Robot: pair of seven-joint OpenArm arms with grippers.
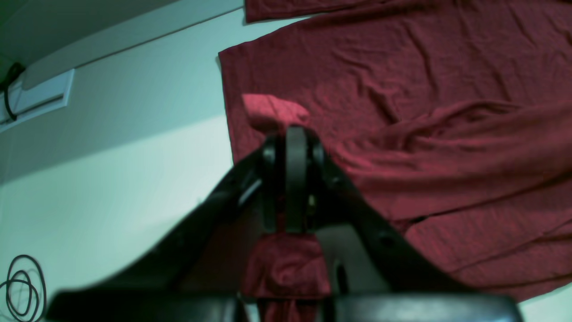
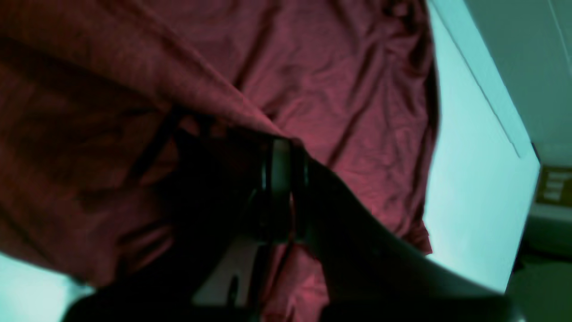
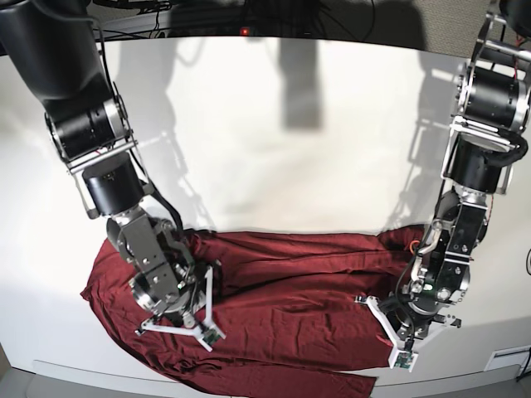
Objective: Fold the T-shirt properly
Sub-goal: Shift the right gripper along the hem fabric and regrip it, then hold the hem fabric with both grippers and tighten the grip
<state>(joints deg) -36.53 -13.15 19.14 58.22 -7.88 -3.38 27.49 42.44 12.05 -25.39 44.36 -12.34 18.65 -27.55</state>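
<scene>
Both hands pinch T-shirt folds, fingertips buried in cloth.

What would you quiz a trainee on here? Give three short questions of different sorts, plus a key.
1. True or false: the left hand is shut on the shirt.
2. What colour is the shirt? A blue, B dark red, C white.
3. Fill in: the shirt lies on a ___ table.

Key: 1 true; the right hand also pinches cloth. 2 B. 3 white.
</scene>
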